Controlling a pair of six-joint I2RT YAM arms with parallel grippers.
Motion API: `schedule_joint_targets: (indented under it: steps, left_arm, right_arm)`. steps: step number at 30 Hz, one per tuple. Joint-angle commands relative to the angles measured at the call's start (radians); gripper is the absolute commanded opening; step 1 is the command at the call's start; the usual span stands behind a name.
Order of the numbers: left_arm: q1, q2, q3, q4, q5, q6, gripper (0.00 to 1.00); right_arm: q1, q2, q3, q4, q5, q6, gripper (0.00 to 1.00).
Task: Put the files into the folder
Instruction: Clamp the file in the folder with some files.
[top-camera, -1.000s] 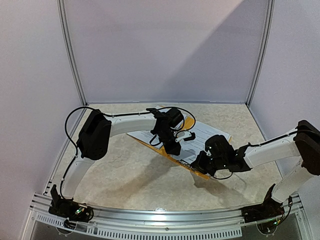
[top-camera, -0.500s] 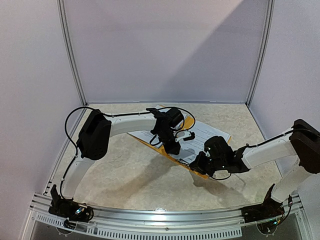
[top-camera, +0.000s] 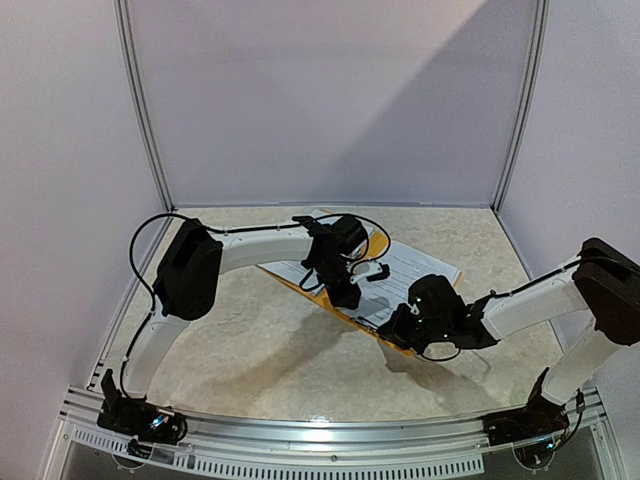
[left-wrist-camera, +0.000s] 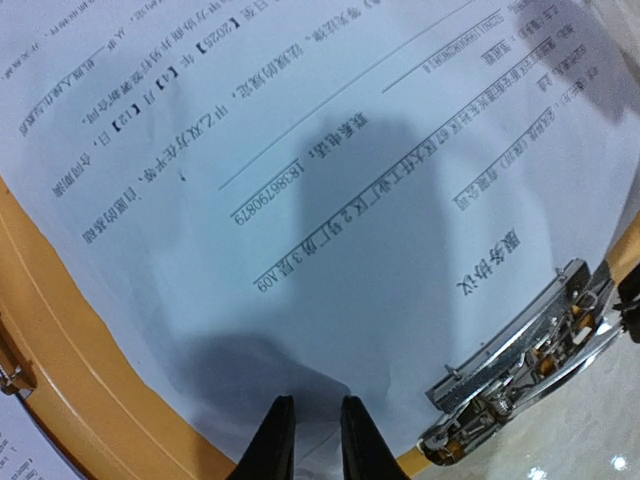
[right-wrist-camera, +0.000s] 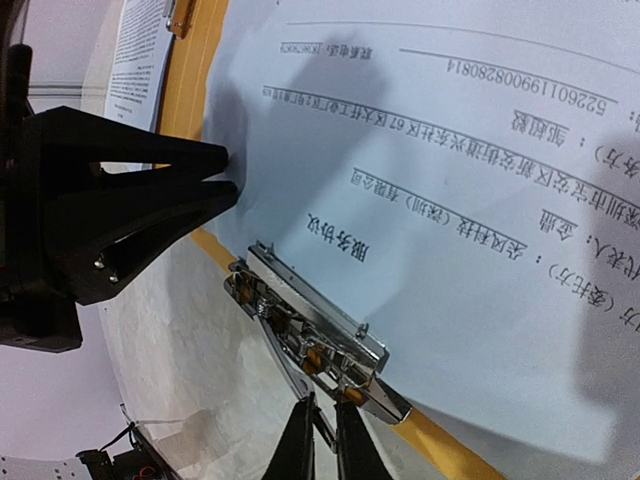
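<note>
Files (left-wrist-camera: 300, 150) lie as white printed sheets on the open orange folder (top-camera: 395, 343), which sits angled on the table (top-camera: 260, 350), nearer its far edge than the near rail. From my left wrist view, the left gripper (left-wrist-camera: 310, 440) has its jaws nearly together, tips down on the sheet's edge beside the folder's orange rim; I can't tell if they pinch paper. The metal clip (left-wrist-camera: 520, 370) sits at the sheet's edge, just right of those tips. On the right wrist view, the right gripper (right-wrist-camera: 322, 440) has its jaws pressed close, tips right at the clip's (right-wrist-camera: 310, 330) lever; whether they grip it I can't tell. Another sheet (right-wrist-camera: 140, 60) lies on the folder's (right-wrist-camera: 195, 60) left half.
</note>
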Motion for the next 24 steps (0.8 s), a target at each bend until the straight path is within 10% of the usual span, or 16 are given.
schedule_joint_targets:
  steps: [1,24]
  left_arm:
    - [-0.026,0.026,-0.036,-0.084,0.032,0.006,0.19]
    - [-0.026,0.026,-0.038,-0.087,0.037,0.008,0.19]
  right_arm:
    - [-0.005,0.104,-0.063,-0.296,0.095,0.009,0.06]
    - [0.036,0.156,-0.048,-0.430,0.100,0.038,0.09]
